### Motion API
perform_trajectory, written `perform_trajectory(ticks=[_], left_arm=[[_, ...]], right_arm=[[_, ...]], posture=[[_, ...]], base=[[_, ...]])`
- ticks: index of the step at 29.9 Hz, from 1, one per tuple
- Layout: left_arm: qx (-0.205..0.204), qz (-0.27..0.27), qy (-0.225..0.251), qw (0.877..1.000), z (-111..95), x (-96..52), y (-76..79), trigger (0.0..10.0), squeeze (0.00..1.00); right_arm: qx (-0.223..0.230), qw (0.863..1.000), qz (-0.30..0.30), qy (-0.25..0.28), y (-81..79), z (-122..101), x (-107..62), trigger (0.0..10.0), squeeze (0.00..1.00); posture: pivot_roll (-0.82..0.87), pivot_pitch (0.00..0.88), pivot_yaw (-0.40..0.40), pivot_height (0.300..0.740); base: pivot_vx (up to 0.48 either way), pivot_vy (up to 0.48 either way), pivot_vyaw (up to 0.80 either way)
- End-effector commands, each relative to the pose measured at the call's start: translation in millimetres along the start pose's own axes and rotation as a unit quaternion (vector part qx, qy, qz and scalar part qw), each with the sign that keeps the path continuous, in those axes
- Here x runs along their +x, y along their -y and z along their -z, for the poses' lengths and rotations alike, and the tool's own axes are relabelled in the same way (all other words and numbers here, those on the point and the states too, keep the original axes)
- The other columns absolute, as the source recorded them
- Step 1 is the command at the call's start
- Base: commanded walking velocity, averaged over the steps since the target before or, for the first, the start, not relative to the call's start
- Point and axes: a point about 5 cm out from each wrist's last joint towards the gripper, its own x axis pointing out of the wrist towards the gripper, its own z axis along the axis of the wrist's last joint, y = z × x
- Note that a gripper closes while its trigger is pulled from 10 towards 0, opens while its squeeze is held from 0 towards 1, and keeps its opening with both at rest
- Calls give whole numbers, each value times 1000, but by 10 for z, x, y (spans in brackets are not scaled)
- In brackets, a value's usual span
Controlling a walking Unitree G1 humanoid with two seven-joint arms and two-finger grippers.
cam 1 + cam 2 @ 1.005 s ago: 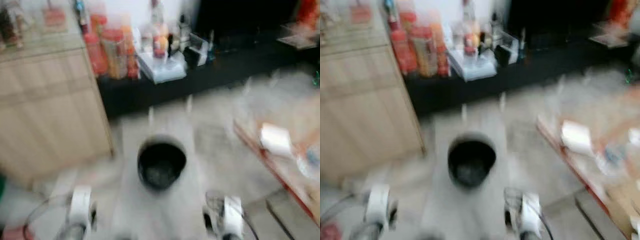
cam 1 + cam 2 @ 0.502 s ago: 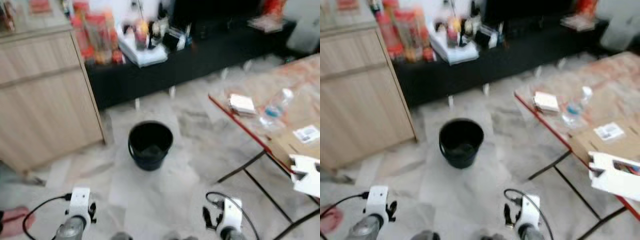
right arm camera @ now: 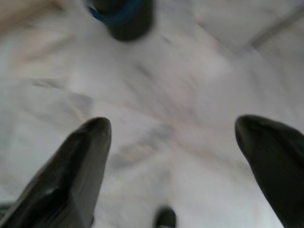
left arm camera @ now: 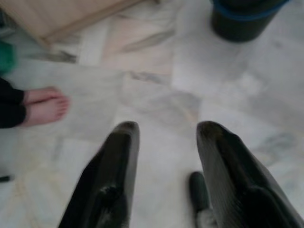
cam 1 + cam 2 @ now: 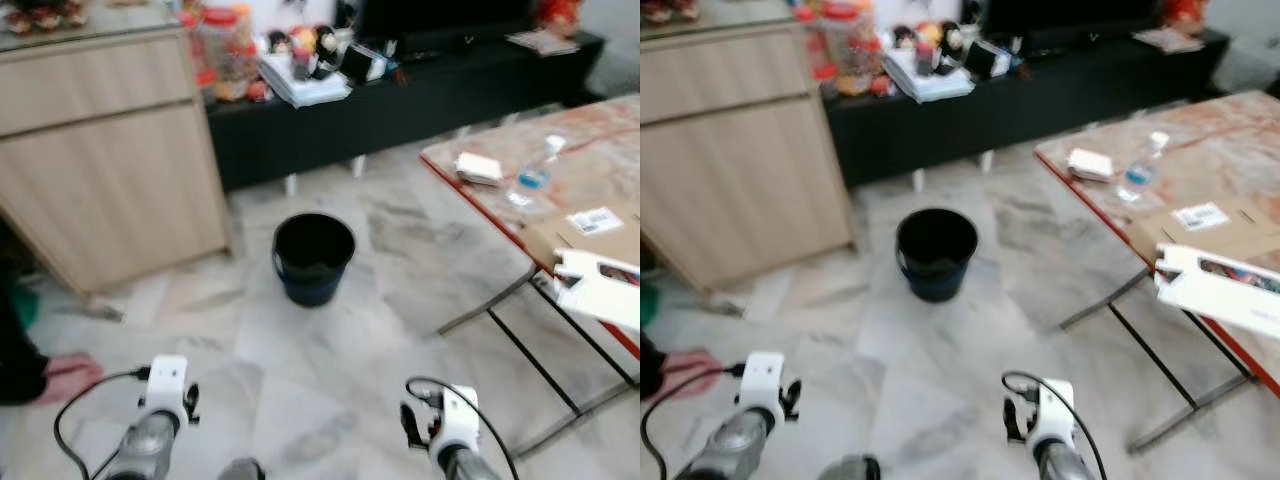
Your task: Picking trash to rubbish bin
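Marble floor (image 5: 330, 350) of a living room, seen from the head camera, with a wooden cabinet (image 5: 110, 150) at the robot's left and a low black shelf unit (image 5: 420, 95) along the far wall. A red-edged bench (image 5: 480, 205) stands at the right and carries the candidate trash: a white carton (image 5: 1220, 290) overhanging the near edge, a flat cardboard sheet (image 5: 1200, 235), a clear plastic bottle (image 5: 1137, 170) and a small white packet (image 5: 1088, 164). The black rubbish bin (image 5: 313, 258) stands on the floor ahead, well apart from the bench. A person's bare foot (image 4: 45, 107) rests on the floor at the far left.

Left end effector (image 4: 164, 135) and right end effector (image 3: 171, 137) both hang low over bare floor, fingers spread and holding nothing. Judged step: approach, with no trash yet collected. The next move calls for reaching both arms forward to either side of the black bin.
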Motion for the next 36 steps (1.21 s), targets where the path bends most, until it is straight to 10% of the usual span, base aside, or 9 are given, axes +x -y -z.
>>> perform_trajectory(ticks=[1,8,20,28,36], left_arm=[[27,7,25,999,-124,37,26,10000,0],[20,-7,105,994,-553,137,26,10000,0],[-8,37,292,956,-1465,143,331,10000,0],[-17,50,355,933,-1790,86,505,10000,0],[9,42,343,938,-1575,65,334,10000,0]], right_arm=[[-13,1000,-5,17,5,-65,10,10000,0],[-38,994,-34,101,-129,-482,117,10000,0],[-24,938,-106,328,-652,-1630,128,10000,0],[-10,919,-100,382,-700,-1915,65,10000,0],[-24,930,-72,359,-508,-1757,85,10000,0]], posture=[[144,156,-67,740],[136,132,-62,740],[144,76,-58,740],[142,47,-54,740],[151,35,-54,740]], base=[[0,0,0],[0,0,0],[0,0,0],[0,0,0],[0,0,0]])
